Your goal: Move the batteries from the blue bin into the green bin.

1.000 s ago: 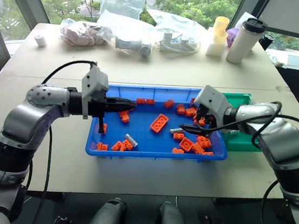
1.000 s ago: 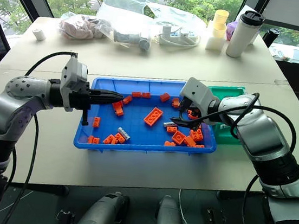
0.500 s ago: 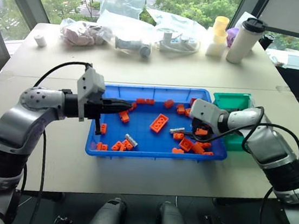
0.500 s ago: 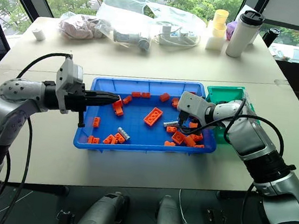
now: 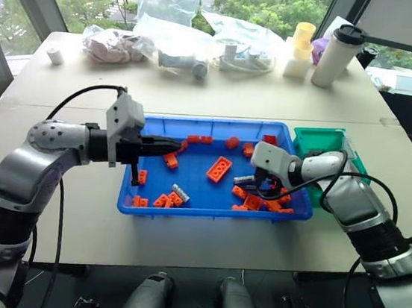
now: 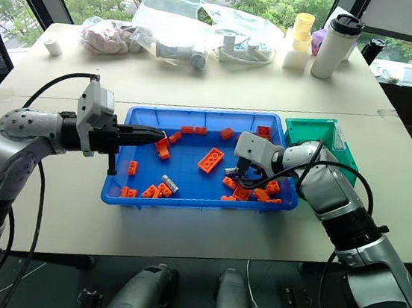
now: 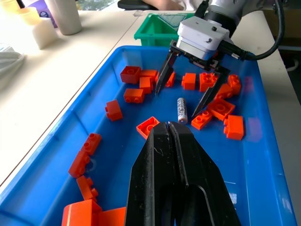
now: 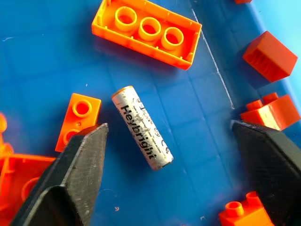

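Head views, lower centre of frame: the blue bin (image 5: 210, 211) lay across the table with orange bricks (image 5: 219, 168) scattered over its floor. A second battery (image 5: 181, 192) rested low and left of centre in the tray, among small bricks.

Right of centre: the right gripper (image 6: 242, 176) was lowered into the tray over the target battery (image 7: 182, 110), its two black fingers spread apart and nothing between them yet. In the right wrist view the battery (image 8: 142, 127) lay flat on the blue floor between the fingertips (image 8: 80, 160), touching neither, its long axis running from upper left to lower right of that frame (that is, oblique to the line joining the two tips, not square across it). A three-stud brick (image 8: 146, 29) lay just beyond one end; a small brick (image 8: 79, 117) sat just beside the near finger. Judged from this, the closing stroke would either meet the cylinder on the slant or need some roll of the wrist first.

Left of centre: the left gripper (image 5: 163, 147) hung above the tray's left part with its fingers pressed together and empty, pointing toward the battery but well apart from it; the right arm was plainly the nearer.

Upper right of the tray: the green bin (image 5: 322, 141) stood against the blue bin's right end, beyond the right gripper.
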### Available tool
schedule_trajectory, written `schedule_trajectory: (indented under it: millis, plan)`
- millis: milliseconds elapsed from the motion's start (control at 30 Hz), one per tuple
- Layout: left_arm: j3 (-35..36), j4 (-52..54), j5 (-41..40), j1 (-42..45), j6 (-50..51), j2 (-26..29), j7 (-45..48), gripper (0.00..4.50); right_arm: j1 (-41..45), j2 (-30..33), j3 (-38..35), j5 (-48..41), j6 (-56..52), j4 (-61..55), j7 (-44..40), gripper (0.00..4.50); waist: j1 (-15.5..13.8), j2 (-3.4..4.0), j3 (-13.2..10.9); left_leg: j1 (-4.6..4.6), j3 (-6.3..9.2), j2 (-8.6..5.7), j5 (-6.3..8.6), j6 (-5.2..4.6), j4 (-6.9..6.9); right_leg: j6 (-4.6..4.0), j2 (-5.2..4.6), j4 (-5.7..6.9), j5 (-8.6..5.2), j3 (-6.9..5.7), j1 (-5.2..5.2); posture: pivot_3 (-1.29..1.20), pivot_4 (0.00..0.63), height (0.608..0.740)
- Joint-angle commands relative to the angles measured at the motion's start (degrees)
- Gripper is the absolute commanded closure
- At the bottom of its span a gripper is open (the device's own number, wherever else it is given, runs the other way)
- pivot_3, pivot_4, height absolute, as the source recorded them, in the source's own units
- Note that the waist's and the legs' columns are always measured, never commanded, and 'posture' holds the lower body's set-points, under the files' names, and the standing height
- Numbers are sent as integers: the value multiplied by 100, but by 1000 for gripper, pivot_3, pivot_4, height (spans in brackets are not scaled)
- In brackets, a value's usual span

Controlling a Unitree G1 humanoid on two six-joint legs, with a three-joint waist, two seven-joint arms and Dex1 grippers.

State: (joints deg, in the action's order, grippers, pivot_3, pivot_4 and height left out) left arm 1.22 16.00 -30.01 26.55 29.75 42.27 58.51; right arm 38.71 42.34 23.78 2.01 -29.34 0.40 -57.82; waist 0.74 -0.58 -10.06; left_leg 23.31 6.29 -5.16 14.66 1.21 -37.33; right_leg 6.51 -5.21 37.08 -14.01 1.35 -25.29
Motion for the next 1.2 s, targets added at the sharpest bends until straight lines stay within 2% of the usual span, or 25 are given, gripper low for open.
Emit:
schedule_trajectory:
  millis: [33, 167, 333, 433, 500, 567, 667, 800, 867, 900, 1033, 1067, 1100, 1200]
  plan:
    - [111, 135, -23, 22, -82, 29, -18, 4500, 46, -62, -121, 24, -91, 19, -48, 2273, 1, 0, 0, 0, 0, 0, 0, 0, 0, 0, 0, 0, 0, 0, 0, 0, 150, 740]
    - [108, 144, -22, 20, -87, 19, -28, 4500, 32, -147, -175, -66, -417, -15, -104, 4344, 1, 0, 0, 0, 0, 0, -1, 2, 0, 0, 0, 0, 0, 0, 0, 0, 150, 740]
    - [96, 142, -6, 23, -104, 6, -41, 4500, 221, -223, -553, -220, -954, -237, 59, 4493, -2, 0, 0, -1, 1, 0, -1, 2, -1, 0, 0, 0, 0, 0, 1, 0, 150, 740]
    - [100, 134, 3, 17, -117, -4, -53, 4500, 835, 138, -1875, -616, -1900, -718, 401, 4493, -6, 11, -7, 3, 0, -2, -2, 3, 0, 0, -2, 1, 0, 0, -4, 0, 150, 740]
    - [79, 125, 9, 13, -128, -32, -60, 4500, 928, 725, -2531, -640, -2343, -770, 512, 4493, -41, 17, -10, 9, -1, -6, -5, 8, -2, 0, -6, 5, 0, 2, -10, 0, 150, 740]
    - [54, 102, 20, 24, -144, -57, -53, 4500, 710, 1228, -2773, -610, -2459, -831, 518, 4493, -154, 6, -4, 9, 6, -6, -4, 8, 4, 0, -7, -2, 0, -5, -8, 0, 150, 740]
    - [24, 53, 28, 50, -170, -76, -5, 4500, 191, 1723, -2914, -597, -2409, -1042, 514, 4493, -140, -21, 13, 1, 13, 1, 7, -9, 13, -1, -3, -24, -1, -18, 9, 0, 150, 740]
    - [-31, -118, 95, 141, -267, -93, 115, 4500, -463, 1901, -3147, -851, -2608, -1405, 454, 4493, -74, -8, 7, -8, -12, -1, 18, -30, 2, 0, -16, -6, 0, 3, 14, 0, 150, 740]
    - [-63, -194, 117, 201, -310, -110, 154, 4500, -741, 1905, -3167, -949, -2640, -1515, 461, 3454, -50, 0, 4, -10, -14, -1, 18, -30, 1, 0, -15, 2, 0, 4, 10, 0, 150, 740]
    - [-72, -217, 123, 218, -329, -116, 174, 4500, -827, 1895, -3185, -1010, -2653, -1563, 457, 3108, -36, -1, 4, -10, -12, 0, 18, -30, 2, 0, -14, 3, 0, 3, 10, 0, 150, 740]
    - [-111, -301, 160, 287, -376, -142, 212, 4500, -944, 1852, -3172, -1097, -2645, -1602, 606, 1060, -14, -1, 4, -8, -11, 0, 18, -30, 2, 0, -7, -1, 0, 3, 10, 0, 150, 740]
    - [-119, -313, 163, 302, -380, -145, 211, 4500, -886, 1840, -3163, -1133, -2657, -1638, 629, 407, -15, 0, 4, -8, -10, 0, 18, -30, 2, 0, -7, -1, 0, 2, 10, 0, 150, 740]
    - [-115, -314, 155, 310, -375, -143, 214, 4500, -770, 1810, -3140, -1170, -2627, -1681, 662, 47, -15, -1, 4, -8, -10, 0, 18, -30, 2, 0, -7, -1, 0, 2, 10, 0, 150, 740]
    - [-107, -319, 148, 316, -367, -133, 241, 4500, -275, 1530, -3094, -1546, -2854, -1796, 677, 47, 13, 0, 4, -8, -11, 0, 18, -30, 2, 0, -8, -1, 0, 4, 8, 0, 150, 740]
